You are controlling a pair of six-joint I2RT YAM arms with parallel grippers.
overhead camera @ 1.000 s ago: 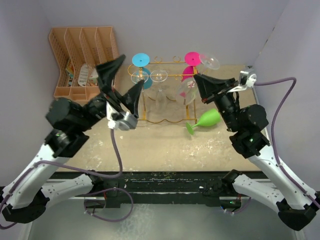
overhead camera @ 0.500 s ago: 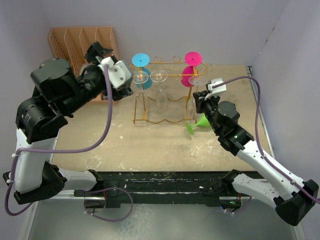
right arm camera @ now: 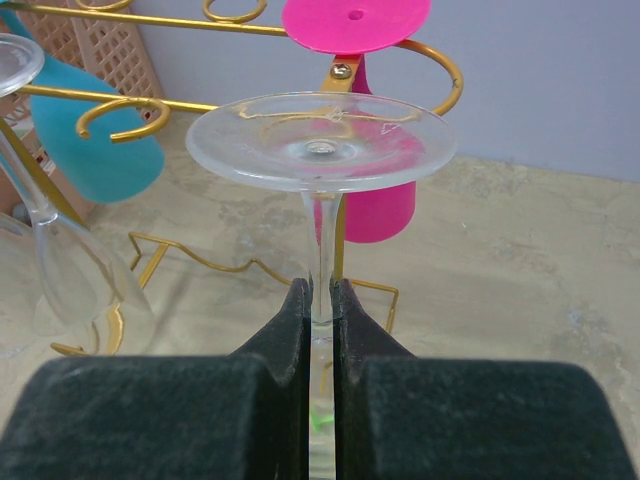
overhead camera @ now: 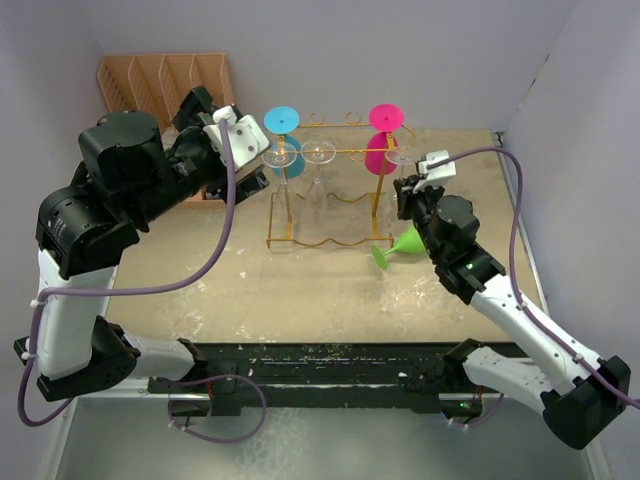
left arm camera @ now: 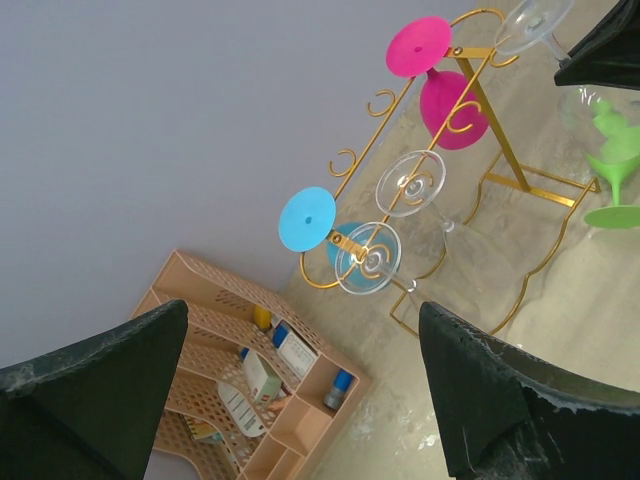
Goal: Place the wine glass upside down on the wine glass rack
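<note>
The golden wire wine glass rack stands at the back middle, with its looped top rail ahead in the right wrist view. My right gripper is shut on the stem of a clear wine glass, held upside down with its foot up. The foot is just in front of the rack's right-end loop, beside the hanging pink glass. In the top view the held glass's foot is above my right gripper. My left gripper is open and empty, raised left of the rack.
A blue glass and two clear glasses hang on the rack. A green glass lies on its side by the rack's right foot. A peach slotted organizer holding small items stands at the back left.
The right gripper has turned the clear glass upright and inverted and lowered it to the rack's right end. The left arm has stayed raised on the left, away from the rack.
</note>
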